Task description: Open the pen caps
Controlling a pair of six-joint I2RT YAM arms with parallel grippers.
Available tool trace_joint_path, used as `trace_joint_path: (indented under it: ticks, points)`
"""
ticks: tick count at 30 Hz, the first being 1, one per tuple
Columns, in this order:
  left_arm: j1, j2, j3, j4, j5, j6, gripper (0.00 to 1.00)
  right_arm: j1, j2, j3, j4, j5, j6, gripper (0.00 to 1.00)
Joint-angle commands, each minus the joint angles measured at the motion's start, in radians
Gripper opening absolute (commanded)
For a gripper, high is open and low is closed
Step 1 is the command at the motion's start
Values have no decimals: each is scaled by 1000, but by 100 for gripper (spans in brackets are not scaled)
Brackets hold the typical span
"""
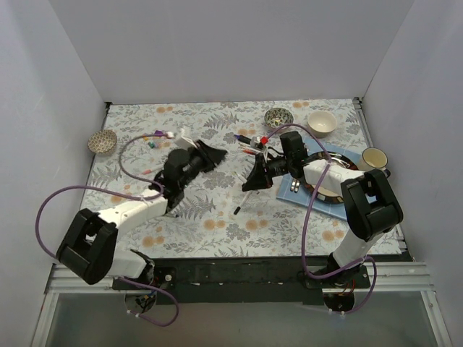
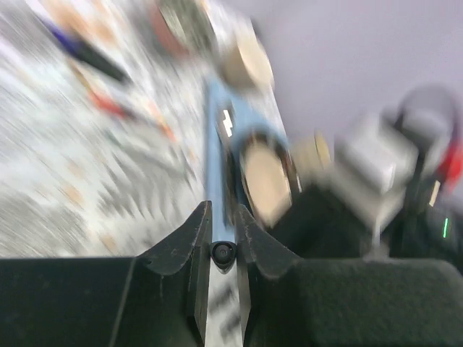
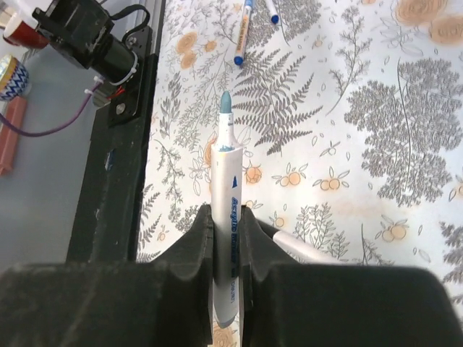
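My right gripper (image 3: 226, 217) is shut on a white-barrelled marker pen (image 3: 230, 173). Its teal tip (image 3: 225, 101) is bare and points to the left. From above, that pen (image 1: 242, 201) slants up-left from the right gripper (image 1: 255, 178). My left gripper (image 2: 224, 211) is shut on a small dark round pen cap (image 2: 223, 253), seen end-on in a motion-blurred view. The left gripper (image 1: 208, 154) hovers left of the right one, apart from the pen. More pens with purple and red caps (image 1: 251, 142) lie behind the grippers.
A blue mat (image 1: 329, 199) with a plate and cutlery lies under the right arm. Bowls (image 1: 322, 123) (image 1: 276, 116) (image 1: 102, 142) and a cup (image 1: 372, 157) stand at the back and sides. Small loose caps (image 1: 155, 139) lie at the back left. Another white pen (image 3: 307, 251) lies below the right gripper, and blue pens (image 3: 241, 32) lie further off.
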Motion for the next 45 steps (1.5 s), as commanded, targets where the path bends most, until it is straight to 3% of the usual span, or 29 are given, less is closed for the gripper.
trace_joint_path:
  ticks: [1,5,9,16,30,36,45]
  points:
    - [302,-101,205,-49,-238,60,0,-12,-18,-12,-62,-48,-28,1]
    - [409,-56,374,-137,-166,89,0,-4,-19,-2,-88,-41,-60,1]
    - [452,-30,401,-204,-140,115,0,-8,-39,8,-108,19,-102,1]
    - [606,141,407,-387,-51,9,0,-45,-77,28,-184,93,-174,1]
    - [697,479,557,-539,-100,72,1,-78,-79,40,-214,108,-201,1]
    - [712,554,600,-577,-122,90,9,-94,-82,40,-217,110,-205,1]
    - [731,574,605,-593,-109,80,35,-117,-81,47,-224,145,-218,1]
